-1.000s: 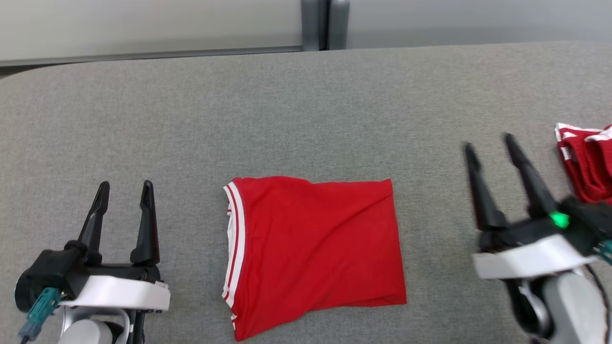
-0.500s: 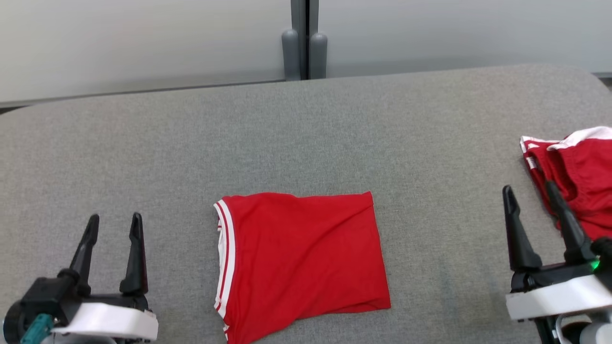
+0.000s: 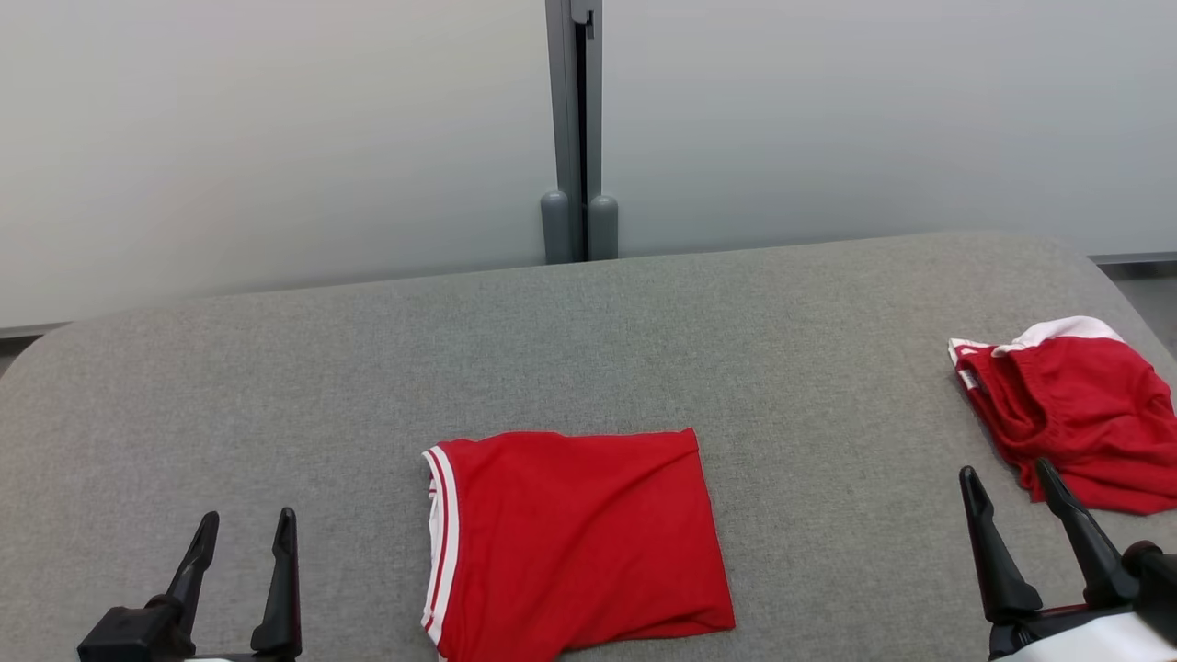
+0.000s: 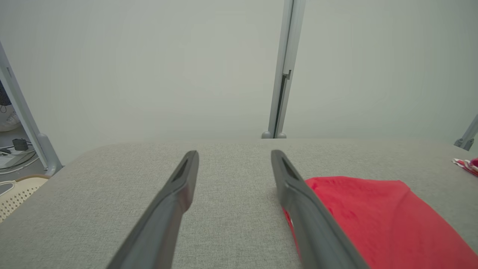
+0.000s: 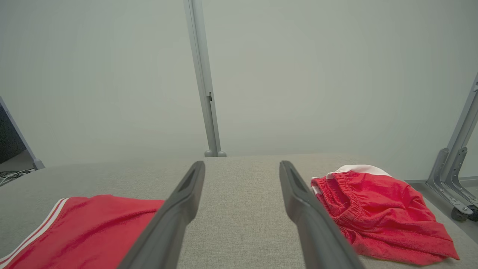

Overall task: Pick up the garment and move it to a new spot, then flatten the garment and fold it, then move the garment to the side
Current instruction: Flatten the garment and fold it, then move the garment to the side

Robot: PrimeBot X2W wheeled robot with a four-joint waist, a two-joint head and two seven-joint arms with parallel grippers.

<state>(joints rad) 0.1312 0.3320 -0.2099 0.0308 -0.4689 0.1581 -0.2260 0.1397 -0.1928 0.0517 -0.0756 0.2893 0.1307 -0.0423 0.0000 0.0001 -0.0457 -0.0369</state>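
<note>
- My left claw [image 3: 248, 519] has two long, dark fingers [image 3: 280, 588]. They are slim, taper to blunt tips and broaden toward their feet.
- They rise from a chunky black mount [image 3: 129, 636], with a rounded knuckle at the foot of the outer one.
- My right claw [image 3: 1004, 469] carries the same dark pair, set on a black base [image 3: 1021, 634].
- Under that base sits my smooth white shell [image 3: 1094, 641], with a rounded black part [image 3: 1154, 565] just beside it.
- Seen close from either wrist, my fingers are matte charcoal grey and flat-sided. Each has a long shallow recess on its inner face near the tip.
</note>
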